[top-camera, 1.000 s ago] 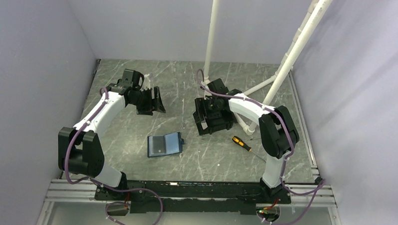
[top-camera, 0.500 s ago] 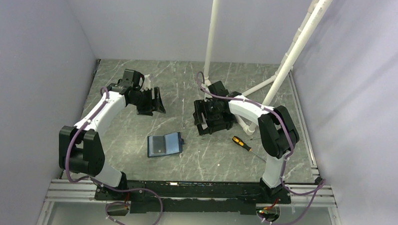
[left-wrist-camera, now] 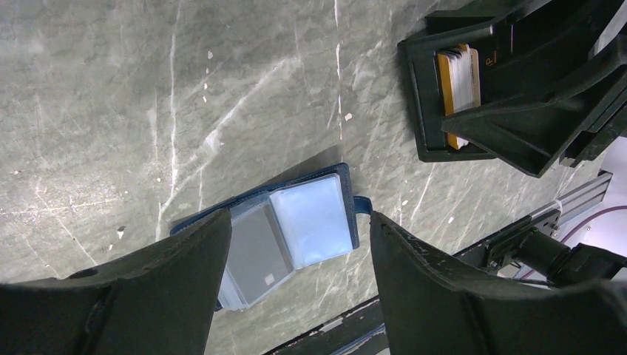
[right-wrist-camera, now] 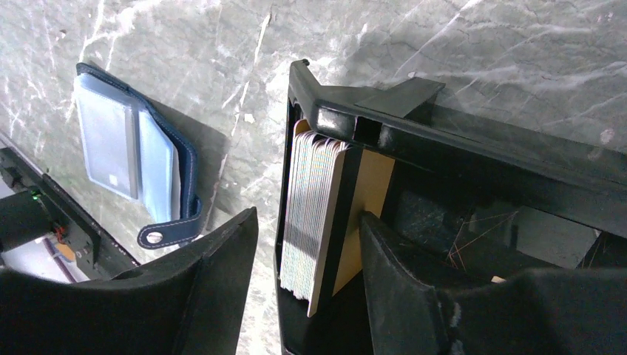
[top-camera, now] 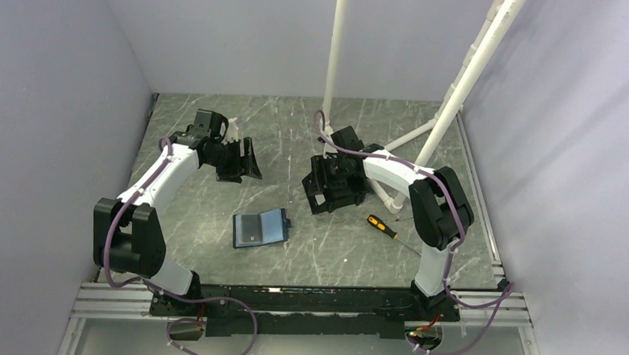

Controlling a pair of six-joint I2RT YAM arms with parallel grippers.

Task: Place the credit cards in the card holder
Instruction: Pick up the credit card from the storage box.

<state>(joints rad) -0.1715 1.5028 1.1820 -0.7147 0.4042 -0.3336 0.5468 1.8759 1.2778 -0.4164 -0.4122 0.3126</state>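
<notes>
1. The small flat dark-blue card holder (top-camera: 260,227) lies opened on the grey marbled tabletop (top-camera: 192,213), nearest the arm bases and between the two arms; its pale shiny inner pockets face up and its snap strap (right-wrist-camera: 159,235) sticks out to one side
2. A screwdriver with an orange and black handle (top-camera: 381,225) lies on the tabletop to the right of the card holder, apart from it
3. Beyond these sits the black open plastic box (right-wrist-camera: 347,103), with the stack of thin whitish and orange-gold credit cards (right-wrist-camera: 318,177) standing on edge inside it against one wall
4. The right gripper (right-wrist-camera: 307,218) hangs over that box with its jaws parted and grasping nothing: one finger is outside the box wall with bare tabletop showing beside it, the other is inside the box next to the orange-gold card
5. Farther left, the left gripper (top-camera: 241,161) is held above the tabletop, jaws spread wide and empty
6. White plastic pipes (top-camera: 333,60) rise at the back
</notes>
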